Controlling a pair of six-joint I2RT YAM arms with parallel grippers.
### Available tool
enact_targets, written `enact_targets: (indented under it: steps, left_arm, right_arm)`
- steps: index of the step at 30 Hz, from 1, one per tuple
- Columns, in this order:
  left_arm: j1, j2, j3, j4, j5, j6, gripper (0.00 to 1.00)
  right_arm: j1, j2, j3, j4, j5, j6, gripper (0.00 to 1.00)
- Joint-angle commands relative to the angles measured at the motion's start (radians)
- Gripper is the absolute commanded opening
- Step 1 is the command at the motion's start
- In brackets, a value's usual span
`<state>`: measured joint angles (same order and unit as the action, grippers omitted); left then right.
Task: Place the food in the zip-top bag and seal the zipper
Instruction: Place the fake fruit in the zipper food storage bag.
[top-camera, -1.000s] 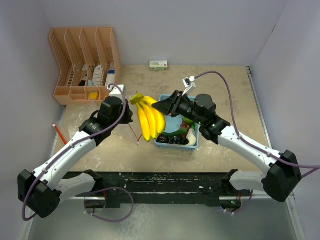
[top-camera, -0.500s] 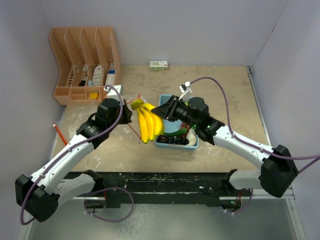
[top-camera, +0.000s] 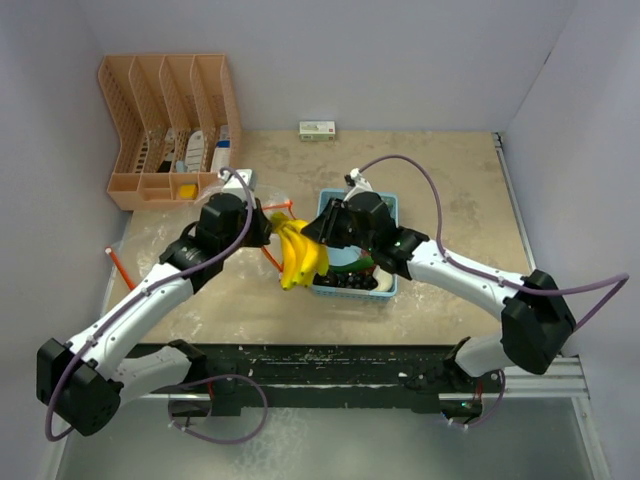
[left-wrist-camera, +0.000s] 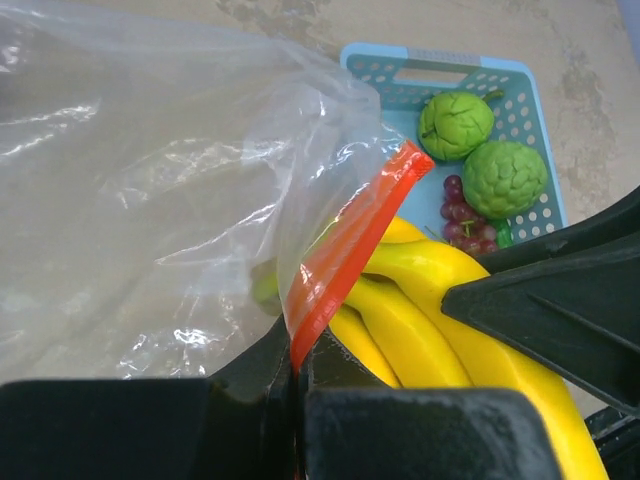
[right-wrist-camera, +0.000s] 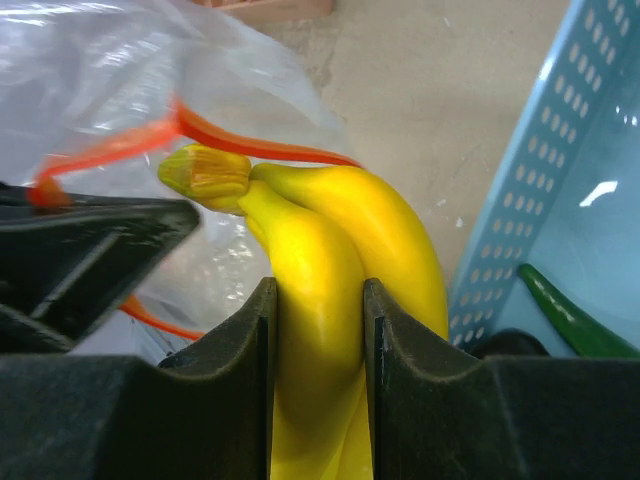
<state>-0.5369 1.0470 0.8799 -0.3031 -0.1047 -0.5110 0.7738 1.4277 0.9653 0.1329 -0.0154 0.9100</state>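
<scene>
Right wrist view: the right fingers (right-wrist-camera: 230, 350), part-open, clamp the yellow banana bunch (right-wrist-camera: 320, 250), its stem end poking at the mouth of the zip-top bag (right-wrist-camera: 120, 60). The left fingers (left-wrist-camera: 250, 375) are pinched tight on the orange zipper strip (left-wrist-camera: 350, 240). Round green fruits (left-wrist-camera: 455, 123) and grapes (left-wrist-camera: 462, 215) sit in the blue basket (left-wrist-camera: 545, 130) alongside.

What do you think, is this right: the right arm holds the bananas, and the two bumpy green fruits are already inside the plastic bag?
Not quite. The right gripper does hold the banana bunch, but the two bumpy green fruits sit in the light-blue basket, not inside the plastic bag. The left wrist view shows them there.
</scene>
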Motion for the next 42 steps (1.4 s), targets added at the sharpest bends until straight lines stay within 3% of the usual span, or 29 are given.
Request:
enact_targets:
  steps: [1,10,21,30,36,40,42]
  left_arm:
    - [0.001,0.047,0.032,0.11,0.118,0.025,0.0]
    - [0.0,0.008,-0.005,0.187,0.246,0.028,0.0]
    - [0.0,-0.011,-0.102,0.272,0.425,-0.117,0.0]
    - [0.001,-0.034,-0.193,0.238,0.417,-0.145,0.0]
    - [0.0,0.026,-0.223,0.295,0.415,-0.156,0.0]
    - [0.0,0.111,-0.228,0.37,0.46,-0.183,0.0]
    - [0.0,0.143,-0.23,0.402,0.475,-0.194,0.0]
  right_arm:
    - [0.022,-0.015,0.119,0.017,0.054,-0.041,0.0]
    - [0.027,0.039,0.196,-0.03,0.092,-0.05,0.0]
    - [0.064,0.047,0.225,-0.11,0.392,-0.034,0.0]
    - [0.07,0.033,0.222,-0.103,0.473,-0.068,0.0]
    - [0.07,0.062,0.252,-0.234,0.5,-0.11,0.0]
    - [0.07,0.091,0.268,-0.275,0.51,-0.122,0.16]
    - [0.07,0.097,0.266,-0.283,0.515,-0.122,0.29]
